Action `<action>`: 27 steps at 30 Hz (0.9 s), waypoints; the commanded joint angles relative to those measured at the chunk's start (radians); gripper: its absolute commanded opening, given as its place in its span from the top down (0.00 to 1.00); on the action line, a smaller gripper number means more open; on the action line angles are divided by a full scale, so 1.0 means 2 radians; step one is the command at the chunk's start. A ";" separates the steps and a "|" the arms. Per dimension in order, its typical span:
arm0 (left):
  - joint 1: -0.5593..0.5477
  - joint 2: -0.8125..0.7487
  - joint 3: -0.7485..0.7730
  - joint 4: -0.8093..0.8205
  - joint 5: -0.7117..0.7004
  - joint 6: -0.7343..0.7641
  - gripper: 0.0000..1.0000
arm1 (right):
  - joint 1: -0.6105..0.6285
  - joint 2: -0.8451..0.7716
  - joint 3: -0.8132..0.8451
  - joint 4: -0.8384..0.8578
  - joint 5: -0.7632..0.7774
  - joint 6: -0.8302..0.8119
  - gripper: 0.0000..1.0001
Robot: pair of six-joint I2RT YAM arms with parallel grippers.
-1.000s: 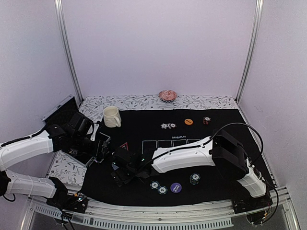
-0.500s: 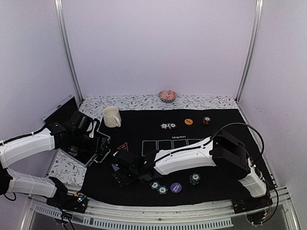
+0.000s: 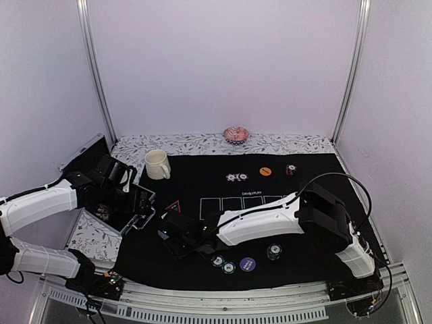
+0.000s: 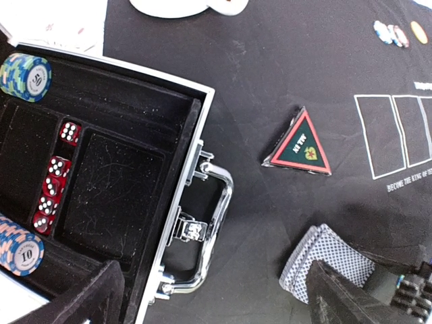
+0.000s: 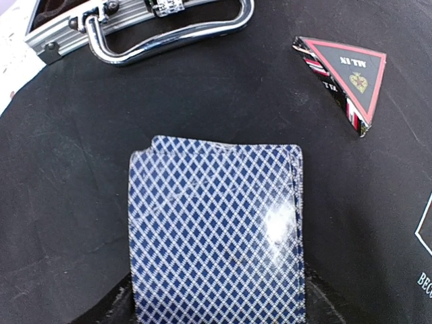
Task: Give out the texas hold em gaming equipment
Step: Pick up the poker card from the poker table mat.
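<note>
Top view: the left arm leans over an open case at the left edge of the black mat. The left end effector hangs above the case's right corner. The right arm lies across the mat, and the right end effector sits low just right of the case. The triangle lies just beyond it. Chips, a purple button and 1 more chip sit by the near edge. More chips and an orange button lie across the far side. A mug stands at the mat's far left corner, and a dish sits on the flowered bench behind.

Left wrist: the 2 fingers stand wide apart with nothing between them, so this end effector is open. Below it, the case holds 2 blue stacks and a column of red dice. Its chrome handle points at the mat. The deck lies face down on the mat, near the triangle, with the right end effector at its lower right end.

Right wrist: the deck's diamond-patterned back fills the middle and runs to the bottom edge. Only dark slivers of the fingers show at its sides, so I cannot tell whether they grip it. The triangle, marked ALL IN, lies apart at upper right.
</note>
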State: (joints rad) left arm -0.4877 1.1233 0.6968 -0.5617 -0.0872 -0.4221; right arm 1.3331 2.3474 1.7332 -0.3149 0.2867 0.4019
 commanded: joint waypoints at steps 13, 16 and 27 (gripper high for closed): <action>0.007 -0.012 0.006 0.028 0.046 0.019 0.04 | -0.002 -0.078 -0.078 -0.006 -0.005 -0.035 0.48; 0.007 -0.017 0.009 0.029 0.059 0.017 0.05 | -0.002 -0.105 -0.097 0.007 0.003 -0.051 0.49; 0.006 -0.051 0.017 0.035 0.188 -0.016 0.12 | -0.001 -0.223 -0.195 0.084 0.020 -0.154 0.49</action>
State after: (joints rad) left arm -0.4847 1.0634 0.7063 -0.5137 0.1814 -0.4210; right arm 1.3319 2.0106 1.3926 -0.2481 0.2974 0.2058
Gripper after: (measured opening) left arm 0.889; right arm 0.549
